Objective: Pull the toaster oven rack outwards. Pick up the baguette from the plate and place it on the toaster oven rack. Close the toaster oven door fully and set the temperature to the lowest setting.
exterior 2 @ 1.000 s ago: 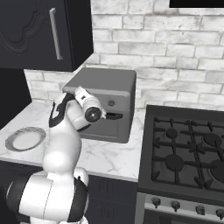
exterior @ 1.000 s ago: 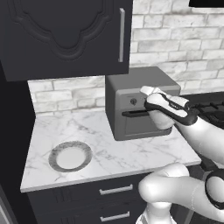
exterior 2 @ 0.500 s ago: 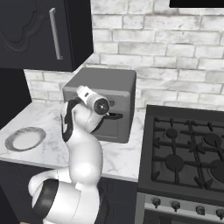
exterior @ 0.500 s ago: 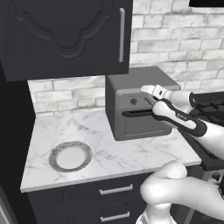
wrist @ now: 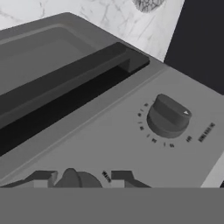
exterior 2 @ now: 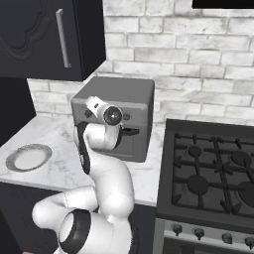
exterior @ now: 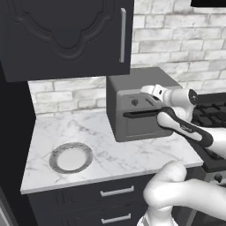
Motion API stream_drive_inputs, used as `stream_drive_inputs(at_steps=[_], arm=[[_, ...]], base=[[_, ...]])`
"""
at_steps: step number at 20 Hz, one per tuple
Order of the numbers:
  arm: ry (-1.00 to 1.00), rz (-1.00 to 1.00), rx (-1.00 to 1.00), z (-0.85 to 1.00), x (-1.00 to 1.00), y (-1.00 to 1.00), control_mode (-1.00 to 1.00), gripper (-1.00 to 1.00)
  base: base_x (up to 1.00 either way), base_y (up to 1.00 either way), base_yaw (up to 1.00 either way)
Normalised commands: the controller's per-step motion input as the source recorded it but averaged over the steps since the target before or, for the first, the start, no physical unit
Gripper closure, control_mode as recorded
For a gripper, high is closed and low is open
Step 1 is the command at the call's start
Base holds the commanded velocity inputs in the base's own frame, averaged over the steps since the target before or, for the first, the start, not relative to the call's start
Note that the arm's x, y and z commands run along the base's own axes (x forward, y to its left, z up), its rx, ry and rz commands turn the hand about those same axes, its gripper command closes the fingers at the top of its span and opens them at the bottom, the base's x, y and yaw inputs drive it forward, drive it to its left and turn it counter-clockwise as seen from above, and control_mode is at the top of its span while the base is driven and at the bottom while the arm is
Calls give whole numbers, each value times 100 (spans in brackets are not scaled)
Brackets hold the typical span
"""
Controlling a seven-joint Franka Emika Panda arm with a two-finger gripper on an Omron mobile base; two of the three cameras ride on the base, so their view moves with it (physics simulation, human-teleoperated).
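The gripper (wrist: 81, 179) is drawn narrow, its two dark fingertips (wrist: 41, 179) standing on either side of a small dark knob (wrist: 73, 178) on the front of the toaster oven (exterior: 132, 81). A sliver of grey panel shows between that knob and each tip, so whether they press on it cannot be told. Just beyond the tips, along the same row in the hand view, sits a second knob (wrist: 168, 117) with a ring of tick marks and small printed words around it, too blurred to read. Next to the gripper, across the control panel from the knob row, the dark bar handle (wrist: 78, 74) runs across the toaster oven door (exterior: 137, 126), which stands upright and flush with the oven's front. From the left base view the gripper (exterior: 148, 95) meets the oven at its upper front, above the handle. The oven rests on a marble counter (exterior: 101, 132). Well away from the gripper, across the counter on the oven's far side, lies the plate (exterior: 70, 157), its white centre bare. On the gripper's other side, beside the oven, is the black stove (exterior 2: 213, 168). Above and behind hang a dark cabinet (exterior: 66, 35) and a pale brick wall (exterior 2: 163, 44).
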Motion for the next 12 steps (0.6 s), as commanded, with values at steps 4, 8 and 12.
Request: stream_drive_inputs(at_steps=[4, 8, 12], arm=[[-12, 6, -79, -30, 71, 3, -100, 100], [-11, 5, -84, -23, 75, 4, -100, 100], [-5, 5, -89, -14, 87, 2, -100, 100]], base=[[0, 0, 0], [0, 0, 0], [0, 0, 0]])
